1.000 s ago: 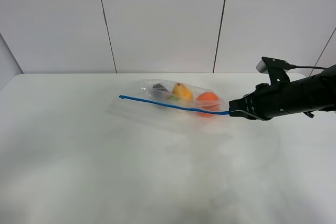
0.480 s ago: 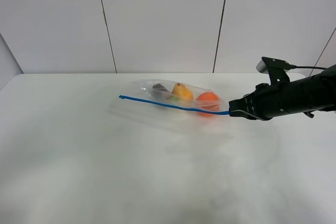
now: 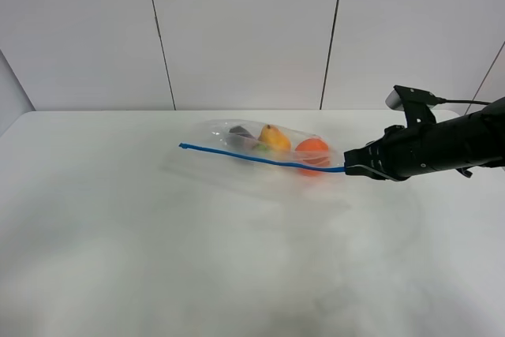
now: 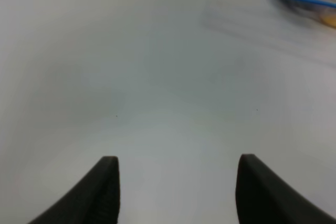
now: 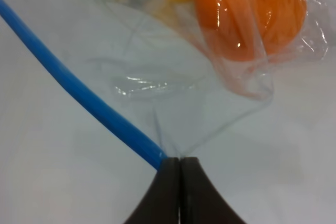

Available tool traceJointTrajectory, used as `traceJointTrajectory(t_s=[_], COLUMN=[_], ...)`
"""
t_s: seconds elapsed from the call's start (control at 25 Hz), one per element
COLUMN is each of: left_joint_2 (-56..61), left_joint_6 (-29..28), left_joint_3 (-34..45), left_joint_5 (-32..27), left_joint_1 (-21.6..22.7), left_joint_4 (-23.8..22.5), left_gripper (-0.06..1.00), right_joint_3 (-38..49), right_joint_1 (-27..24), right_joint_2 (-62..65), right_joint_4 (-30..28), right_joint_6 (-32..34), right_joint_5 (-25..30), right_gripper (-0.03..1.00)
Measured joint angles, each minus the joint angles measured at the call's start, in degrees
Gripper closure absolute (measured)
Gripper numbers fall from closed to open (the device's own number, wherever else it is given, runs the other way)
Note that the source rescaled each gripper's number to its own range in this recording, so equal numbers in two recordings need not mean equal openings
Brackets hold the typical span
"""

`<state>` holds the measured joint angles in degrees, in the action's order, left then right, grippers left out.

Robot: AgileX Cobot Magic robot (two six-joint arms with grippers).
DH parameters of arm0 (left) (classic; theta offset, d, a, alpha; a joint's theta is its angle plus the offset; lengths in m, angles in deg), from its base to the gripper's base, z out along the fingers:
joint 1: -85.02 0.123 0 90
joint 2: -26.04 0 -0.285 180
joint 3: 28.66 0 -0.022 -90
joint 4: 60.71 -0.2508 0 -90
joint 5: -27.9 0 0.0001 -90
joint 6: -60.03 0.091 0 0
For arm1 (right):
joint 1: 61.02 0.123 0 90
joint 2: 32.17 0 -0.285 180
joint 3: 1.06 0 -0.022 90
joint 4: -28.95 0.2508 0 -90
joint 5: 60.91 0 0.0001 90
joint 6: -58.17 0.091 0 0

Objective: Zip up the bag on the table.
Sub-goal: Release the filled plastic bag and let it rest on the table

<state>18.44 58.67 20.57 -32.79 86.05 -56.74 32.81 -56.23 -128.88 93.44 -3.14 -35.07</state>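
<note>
Bag (image 3: pixel 264 151) lay on the white desk (image 3: pixel 158 258), toward the far middle, blue zipper strip (image 3: pixel 252 159) along its near edge. Orange (image 5: pixel 252 9) and yellow fruit (image 3: pixel 274 138) showed through the plastic. Right gripper (image 3: pixel 348 170) was pinched shut on the strip's right end. Left gripper (image 4: pixel 177 192) stood wide, holding nothing, over bare desk well apart from the bag.

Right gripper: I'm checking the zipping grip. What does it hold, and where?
The right gripper pinches the bag at the end of its blue zipper strip.
</note>
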Motion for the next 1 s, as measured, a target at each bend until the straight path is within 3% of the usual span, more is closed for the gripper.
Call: traceJointTrajectory(t_s=[0.16,0.24,0.44,0.56,0.76,1.0], left_joint_2=[0.0,0.0,0.0,0.0,0.0,0.0], left_joint_6=[0.0,0.0,0.0,0.0,0.0,0.0], left_joint_3=[0.0,0.0,0.0,0.0,0.0,0.0], left_joint_5=[0.0,0.0,0.0,0.0,0.0,-0.1], left_joint_1=[0.0,0.0,0.0,0.0,0.0,0.0], left_joint_4=[0.0,0.0,0.0,0.1,0.1,0.1], left_gripper=[0.24,0.24,0.24,0.24,0.24,0.24], right_joint_3=[0.0,0.0,0.0,0.0,0.0,0.0], right_joint_1=[0.0,0.0,0.0,0.0,0.0,0.0], right_joint_2=[0.0,0.0,0.0,0.0,0.0,0.0], right_joint_4=[0.0,0.0,0.1,0.1,0.1,0.1], right_joint_6=[0.0,0.0,0.9,1.3,1.5,1.5], right_joint_5=[-0.2,-0.3,-2.9,-4.4,-5.2,-6.2], right_gripper=[0.94,0.83,0.26,0.08,-0.01,-0.03])
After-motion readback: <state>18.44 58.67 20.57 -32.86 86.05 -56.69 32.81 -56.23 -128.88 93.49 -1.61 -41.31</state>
